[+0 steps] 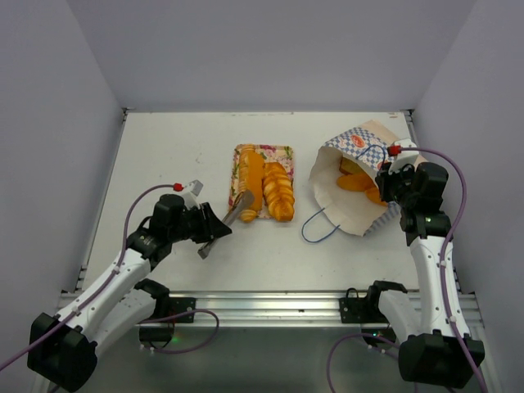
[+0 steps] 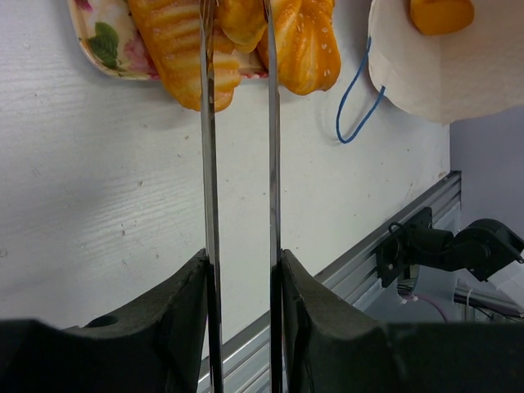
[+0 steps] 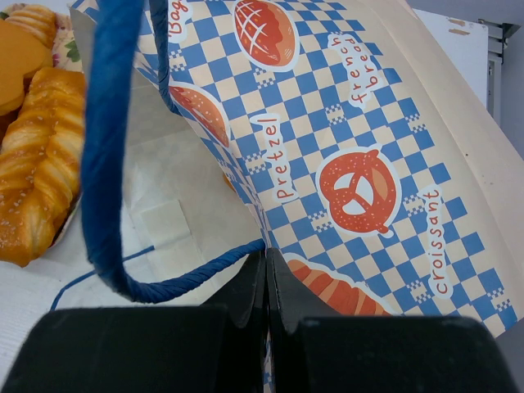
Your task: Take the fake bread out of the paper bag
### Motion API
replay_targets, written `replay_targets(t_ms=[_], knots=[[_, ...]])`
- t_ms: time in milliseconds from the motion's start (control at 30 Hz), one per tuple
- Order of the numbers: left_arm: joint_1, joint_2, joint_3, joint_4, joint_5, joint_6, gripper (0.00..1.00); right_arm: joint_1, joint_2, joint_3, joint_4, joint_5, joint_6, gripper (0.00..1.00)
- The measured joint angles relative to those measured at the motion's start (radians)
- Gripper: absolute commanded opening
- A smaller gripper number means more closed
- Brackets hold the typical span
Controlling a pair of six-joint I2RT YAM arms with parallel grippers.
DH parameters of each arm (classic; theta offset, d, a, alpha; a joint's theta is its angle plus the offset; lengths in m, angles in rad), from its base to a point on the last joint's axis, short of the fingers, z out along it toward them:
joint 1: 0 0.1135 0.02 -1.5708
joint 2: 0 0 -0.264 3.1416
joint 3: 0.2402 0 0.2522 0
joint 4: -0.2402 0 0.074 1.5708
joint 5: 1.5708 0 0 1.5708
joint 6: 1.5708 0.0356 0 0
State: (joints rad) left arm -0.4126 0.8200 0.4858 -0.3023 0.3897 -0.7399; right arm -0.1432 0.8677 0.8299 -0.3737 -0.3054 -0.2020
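Note:
The paper bag [image 1: 354, 211] lies on its side at the right with its mouth facing left, and orange fake bread [image 1: 358, 182] shows inside it. My right gripper [image 3: 268, 262] is shut on the bag's checkered rim [image 3: 352, 123], next to the blue cord handle [image 3: 106, 164]. More fake bread [image 1: 278, 190] lies on the flowered tray [image 1: 264, 150]. My left gripper [image 2: 241, 262] is partly open around metal tongs [image 2: 208, 164]. The tongs' blades stand apart on either side of a piece of bread [image 2: 241, 20] on the tray.
A second blue handle [image 1: 319, 229] trails onto the table in front of the bag's mouth. Grey walls close in the table on the left, right and back. An aluminium rail [image 1: 270, 307] runs along the near edge.

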Motion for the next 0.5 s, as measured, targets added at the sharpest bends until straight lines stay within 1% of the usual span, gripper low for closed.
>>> replay_targets(t_ms=[233,500], knots=[[0.0,-0.017,0.0,-0.008,0.004,0.0,0.45,0.0,0.0,0.0,0.0,0.0,0.0,0.0],[0.0,-0.03,0.0,-0.03,0.011,0.003,0.46,-0.001,0.0,0.0,0.0,0.0,0.0,0.0]])
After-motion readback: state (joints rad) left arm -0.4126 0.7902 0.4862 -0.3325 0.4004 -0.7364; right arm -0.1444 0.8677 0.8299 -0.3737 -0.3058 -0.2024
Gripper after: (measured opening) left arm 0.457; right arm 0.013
